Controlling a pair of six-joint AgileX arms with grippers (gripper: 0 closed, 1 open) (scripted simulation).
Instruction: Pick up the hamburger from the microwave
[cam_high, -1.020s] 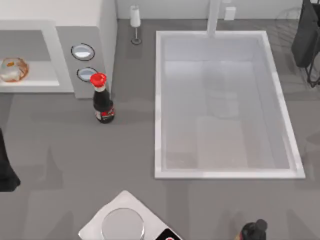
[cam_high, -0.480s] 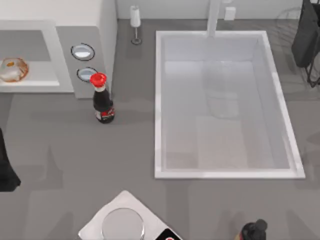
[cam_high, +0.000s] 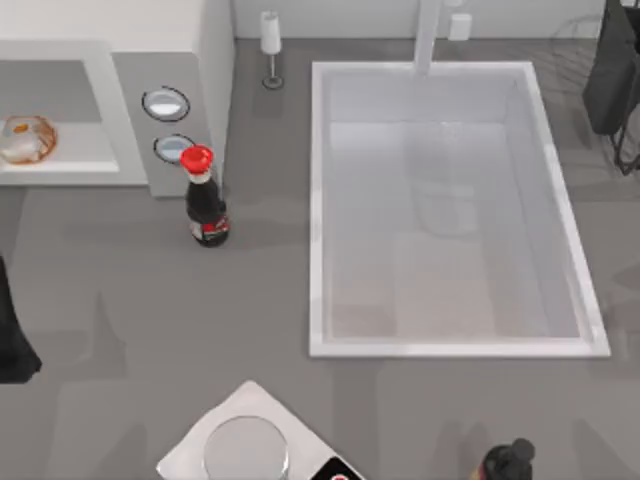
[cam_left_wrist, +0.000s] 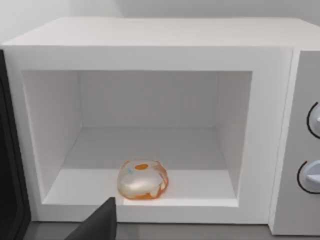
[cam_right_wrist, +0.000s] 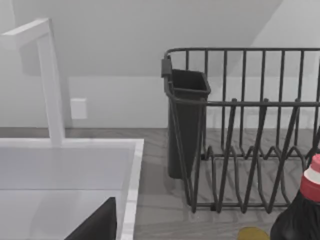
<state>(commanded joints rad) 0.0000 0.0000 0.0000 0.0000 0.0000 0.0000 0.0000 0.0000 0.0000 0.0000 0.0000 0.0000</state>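
Observation:
The hamburger (cam_left_wrist: 142, 179) is a small round tan bun with orange and whitish patches. It lies near the front edge of the floor of the microwave's (cam_left_wrist: 150, 35) open cavity. From above, the hamburger (cam_high: 25, 138) sits at the far left, inside the white microwave (cam_high: 120, 30). A dark part of my left gripper (cam_left_wrist: 100, 224) shows in front of the microwave, low and a little to one side of the bun, apart from it. My left arm (cam_high: 10, 340) is at the table's left edge. A dark part of my right gripper (cam_right_wrist: 97, 222) shows over the sink's edge.
A red-capped soy bottle (cam_high: 205, 200) stands just in front of the microwave's dial panel (cam_high: 165, 120). The white sink (cam_high: 450, 340) takes up the middle and right. A black wire dish rack (cam_right_wrist: 250, 130) stands at the back right. A scale (cam_high: 245, 445) and a dark bottle (cam_high: 508, 462) sit at the front edge.

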